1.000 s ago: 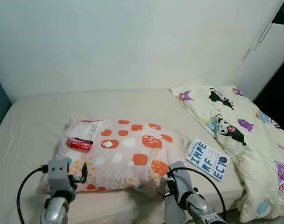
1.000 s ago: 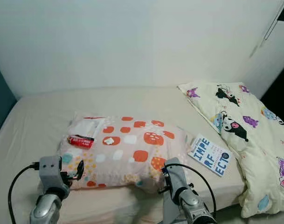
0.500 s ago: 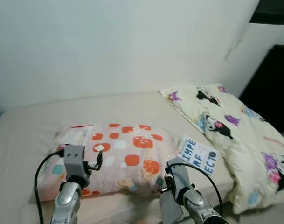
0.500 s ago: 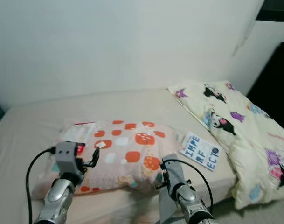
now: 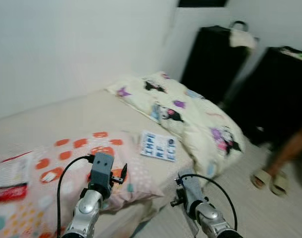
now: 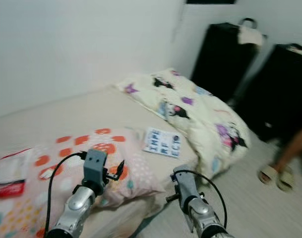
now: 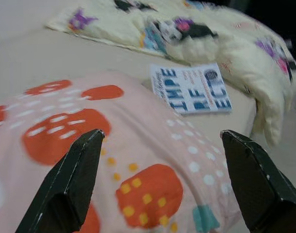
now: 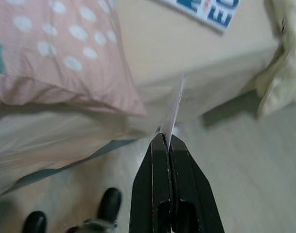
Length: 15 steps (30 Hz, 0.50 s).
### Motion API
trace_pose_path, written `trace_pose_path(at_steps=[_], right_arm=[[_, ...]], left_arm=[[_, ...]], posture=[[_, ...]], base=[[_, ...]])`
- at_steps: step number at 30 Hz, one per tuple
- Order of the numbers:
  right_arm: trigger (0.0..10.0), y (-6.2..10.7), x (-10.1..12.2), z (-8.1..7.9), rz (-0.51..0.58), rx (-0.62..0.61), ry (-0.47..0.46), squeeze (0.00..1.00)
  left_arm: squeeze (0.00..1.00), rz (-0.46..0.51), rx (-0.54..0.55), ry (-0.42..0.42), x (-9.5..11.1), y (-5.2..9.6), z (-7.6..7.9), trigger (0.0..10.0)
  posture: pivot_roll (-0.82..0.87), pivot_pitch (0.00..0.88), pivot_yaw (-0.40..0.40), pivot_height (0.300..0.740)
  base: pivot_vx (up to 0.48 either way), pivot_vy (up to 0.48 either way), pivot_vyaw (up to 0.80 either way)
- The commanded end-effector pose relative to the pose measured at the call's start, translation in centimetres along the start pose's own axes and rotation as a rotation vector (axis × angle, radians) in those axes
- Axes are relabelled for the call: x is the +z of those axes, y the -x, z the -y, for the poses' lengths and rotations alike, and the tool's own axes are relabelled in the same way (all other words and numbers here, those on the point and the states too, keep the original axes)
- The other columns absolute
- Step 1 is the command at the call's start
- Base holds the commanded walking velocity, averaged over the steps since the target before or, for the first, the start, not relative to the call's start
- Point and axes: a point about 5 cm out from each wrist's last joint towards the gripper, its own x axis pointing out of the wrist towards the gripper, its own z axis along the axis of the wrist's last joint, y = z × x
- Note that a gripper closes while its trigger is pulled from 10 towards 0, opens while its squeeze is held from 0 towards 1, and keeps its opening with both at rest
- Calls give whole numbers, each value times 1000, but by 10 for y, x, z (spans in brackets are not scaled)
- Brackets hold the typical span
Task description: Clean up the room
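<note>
One book (image 5: pixel 158 146) beside bed edge (image 5: pixel 188 163)

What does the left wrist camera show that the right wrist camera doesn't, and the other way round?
Particular to the left wrist view: the left hand, fingers spread wide open above the pillow's orange patches, the book's whole cover and the cartoon characters on the quilt.
Particular to the right wrist view: the right hand, fingers shut on a thin clear sheet, the floor beside the bed, and two black shapes low down, too unclear to name.
Shared: the pink pillow, the blue-lettered book and the quilt.
</note>
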Motion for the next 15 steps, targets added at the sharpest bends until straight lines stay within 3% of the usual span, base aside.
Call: trace_pose_path(at_steps=[1, 5, 8, 11, 13, 15], right_arm=[[10000, 1, -1, 5, -11, -13, -2, 0], [10000, 1, -1, 5, -5, -18, -8, 0], [10000, 2, 0, 5, 10, -14, -8, 0], [10000, 2, 2, 4, 34, 3, -30, 0], [10000, 2, 2, 4, 37, 4, -31, 0], [10000, 2, 2, 3, 38, 18, -28, 0]], left_arm=[[0, -25, -1, 10, -4, 0, 3, 10000], [0, -32, 11, 5, -4, -1, 2, 10000], [0, -30, 59, -13, -2, -3, -3, 10000], [0, -50, 179, -53, 1, -7, -19, 10000], [0, -49, 186, -52, 1, -7, -21, 10000], [0, -51, 233, -70, 3, -7, -29, 10000]], posture=[[88, 0, -114, 740], [80, 0, -113, 740], [73, 0, -108, 740], [66, 0, -102, 740], [66, 0, -102, 740], [60, 1, -99, 740]], base=[[0, 0, -763], [0, 0, -692], [0, 0, 0], [0, 0, 0], [0, 0, 0], [0, 0, 800]])
